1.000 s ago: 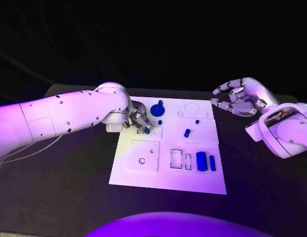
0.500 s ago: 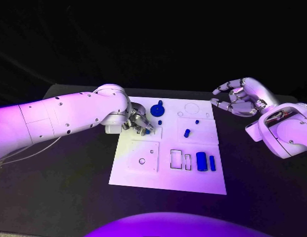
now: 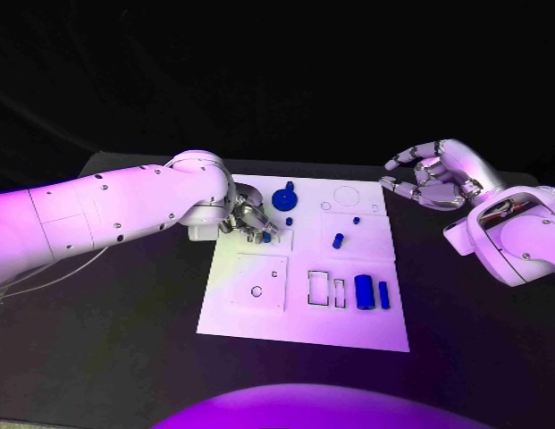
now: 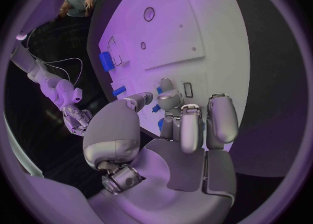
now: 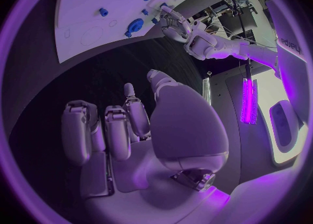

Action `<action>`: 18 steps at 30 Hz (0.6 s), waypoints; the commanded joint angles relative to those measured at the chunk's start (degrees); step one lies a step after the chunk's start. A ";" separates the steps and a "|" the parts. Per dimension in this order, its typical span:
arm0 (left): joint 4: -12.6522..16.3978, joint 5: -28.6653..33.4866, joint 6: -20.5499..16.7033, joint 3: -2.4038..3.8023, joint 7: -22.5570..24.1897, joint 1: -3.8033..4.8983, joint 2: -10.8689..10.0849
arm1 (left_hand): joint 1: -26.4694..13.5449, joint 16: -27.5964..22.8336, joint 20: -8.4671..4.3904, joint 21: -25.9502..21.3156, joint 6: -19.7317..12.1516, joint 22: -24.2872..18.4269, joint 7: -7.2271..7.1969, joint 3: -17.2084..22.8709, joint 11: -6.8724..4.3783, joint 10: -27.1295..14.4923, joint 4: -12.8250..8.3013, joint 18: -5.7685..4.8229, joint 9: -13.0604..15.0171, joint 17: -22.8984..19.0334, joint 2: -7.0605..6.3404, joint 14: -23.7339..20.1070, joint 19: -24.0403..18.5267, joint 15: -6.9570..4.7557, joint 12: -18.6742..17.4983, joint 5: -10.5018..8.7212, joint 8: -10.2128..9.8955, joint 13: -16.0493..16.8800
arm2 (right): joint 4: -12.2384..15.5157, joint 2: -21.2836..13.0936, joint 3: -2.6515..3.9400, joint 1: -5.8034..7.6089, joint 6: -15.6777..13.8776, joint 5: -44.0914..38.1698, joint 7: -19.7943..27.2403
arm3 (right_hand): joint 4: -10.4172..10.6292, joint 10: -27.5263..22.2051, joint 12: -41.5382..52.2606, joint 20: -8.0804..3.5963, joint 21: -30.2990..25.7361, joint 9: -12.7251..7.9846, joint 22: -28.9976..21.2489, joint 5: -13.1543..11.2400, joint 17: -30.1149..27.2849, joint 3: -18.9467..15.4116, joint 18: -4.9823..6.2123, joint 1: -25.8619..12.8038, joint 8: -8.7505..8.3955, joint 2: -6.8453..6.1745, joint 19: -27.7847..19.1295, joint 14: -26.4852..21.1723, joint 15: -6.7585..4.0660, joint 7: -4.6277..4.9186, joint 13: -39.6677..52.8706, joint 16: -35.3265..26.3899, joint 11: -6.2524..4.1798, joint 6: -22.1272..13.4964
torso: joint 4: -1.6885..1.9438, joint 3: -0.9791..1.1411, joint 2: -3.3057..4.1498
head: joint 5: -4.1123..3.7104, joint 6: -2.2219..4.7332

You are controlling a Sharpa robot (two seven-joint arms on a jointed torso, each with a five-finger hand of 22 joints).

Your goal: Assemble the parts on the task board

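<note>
Head view: left hand (image 3: 251, 221) at the task board's (image 3: 306, 308) far-left edge, fingers pinching a small blue part (image 3: 265, 236); right hand (image 3: 434, 175) raised off the board's far-right corner, fingers curled, empty. Left wrist view: fingers (image 4: 171, 99) closed around the part above the board. Right wrist view: fingers (image 5: 107, 130) curled over the black worktop (image 5: 98, 67).

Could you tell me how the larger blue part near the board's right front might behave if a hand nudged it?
The larger blue part looks rounded and elongated, lying flat on the task board, so it may roll sideways. It seems small and rigid, probably light, and could slide easily on the smooth white surface. A thinner blue part lies close beside it and might get knocked.
</note>
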 commanded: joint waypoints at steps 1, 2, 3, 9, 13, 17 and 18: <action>0.43 -0.46 -0.89 0.27 0.56 0.01 -0.07 | 0.64 -0.23 -0.30 -0.26 -0.35 -0.05 -0.06 -0.34 -0.05 -0.48 -0.08 -0.84 0.05 11.21 0.16 4.98 -0.27 -0.37 -0.22 -0.29 -0.12 -0.05 | -0.01 0.02 0.00 -0.05 -0.28 -0.09 0.70 | 0.04 -0.32 -0.20 -0.24 -0.22 0.09 9.77 -0.42 12.45 -0.29 0.88 -0.75 0.33 -0.11 1.72 5.26 -0.22 0.12 3.11 -0.40 0.04 -0.35 | -0.02 -0.01 -0.02 | -0.05 0.11; 0.56 -0.48 -0.99 0.41 0.57 0.02 -0.13 | 0.87 -0.23 -0.31 -0.28 -0.37 -0.07 -0.07 -0.58 -0.06 -0.50 0.19 -0.84 0.07 11.22 0.26 4.98 -0.27 -0.38 -0.21 -0.28 -0.09 -0.08 | -0.02 0.03 0.00 -0.06 -0.29 -0.08 0.71 | 0.04 -0.33 -0.22 -0.24 -0.23 0.09 9.77 -0.49 12.39 -0.33 0.88 -0.86 0.35 -0.10 1.71 5.24 -0.23 0.11 3.09 -0.43 0.04 -0.36 | -0.02 -0.02 -0.03 | -0.05 0.14; 0.71 -0.49 -1.09 0.57 0.58 0.02 -0.21 | 0.87 -0.23 -0.31 -0.28 -0.37 -0.07 -0.07 -0.58 -0.06 -0.50 0.19 -0.84 0.07 11.22 0.26 4.98 -0.27 -0.38 -0.21 -0.28 -0.09 -0.08 | -0.03 0.03 0.00 -0.07 -0.29 -0.07 0.72 | 0.04 -0.33 -0.22 -0.24 -0.23 0.09 9.77 -0.49 12.39 -0.33 0.88 -0.86 0.35 -0.10 1.71 5.24 -0.23 0.11 3.09 -0.43 0.04 -0.36 | 0.00 -0.01 -0.01 | -0.06 0.16; 1.83 -0.45 -1.91 1.83 0.66 0.24 -0.96 | 2.07 -0.53 -0.29 -0.75 -0.87 -0.94 0.05 -1.31 0.03 -1.00 0.65 -0.65 0.10 10.53 0.28 4.81 -0.74 -0.34 -0.89 -0.16 -0.18 -0.95 | -0.24 0.06 0.00 -0.12 -0.28 -0.06 0.76 | 0.04 -0.35 -0.25 -0.25 -0.36 0.10 9.70 -0.59 12.34 -0.37 0.91 -1.02 0.37 -0.09 1.66 5.23 -0.23 0.11 3.06 -0.46 0.04 -0.38 | -0.01 -0.02 -0.03 | -0.17 0.47; 2.38 1.25 -3.74 2.45 1.26 1.37 -1.98 | 5.30 -2.93 0.12 -3.45 -3.12 -5.76 0.90 -2.78 0.92 -4.46 1.44 0.28 0.04 5.66 0.05 3.48 -3.50 0.23 -5.99 0.17 -0.88 -6.91 | -0.42 0.11 0.00 -0.14 -0.26 -0.05 0.77 | 0.03 -0.34 -0.24 -0.25 -0.33 0.10 9.71 -0.61 12.38 -0.38 0.90 -1.06 0.38 -0.08 1.67 5.24 -0.23 0.11 3.07 -0.44 0.04 -0.38 | -0.06 0.01 -0.06 | -0.12 0.68; 1.79 2.12 -4.78 2.72 1.75 3.30 -2.97 | 9.72 -4.52 1.73 -6.55 -8.30 -10.38 3.89 -3.88 3.43 -11.61 3.31 1.09 -2.62 3.12 -0.05 2.84 -5.77 2.39 -16.99 0.37 -5.45 -17.21 | -0.50 0.09 0.00 -0.15 -0.24 -0.04 0.72 | 0.03 -0.34 -0.24 -0.25 -0.33 0.10 9.71 -0.61 12.38 -0.38 0.90 -1.06 0.38 -0.08 1.67 5.24 -0.23 0.11 3.07 -0.44 0.04 -0.38 | 0.03 0.10 -0.04 | -0.04 0.93; 1.35 2.25 -5.10 2.76 1.86 3.84 -3.11 | 11.10 -4.74 2.28 -7.14 -11.05 -11.15 5.07 -4.31 4.38 -11.91 3.60 1.20 -4.20 2.79 -0.47 2.77 -6.07 3.16 -18.00 0.24 -7.97 -18.07 | -0.51 0.07 0.00 -0.15 -0.24 -0.04 0.71 | 0.03 -0.34 -0.24 -0.25 -0.33 0.10 9.71 -0.61 12.38 -0.38 0.90 -1.06 0.38 -0.08 1.67 5.24 -0.23 0.11 3.07 -0.44 0.04 -0.38 | 0.05 0.09 -0.02 | 0.01 1.00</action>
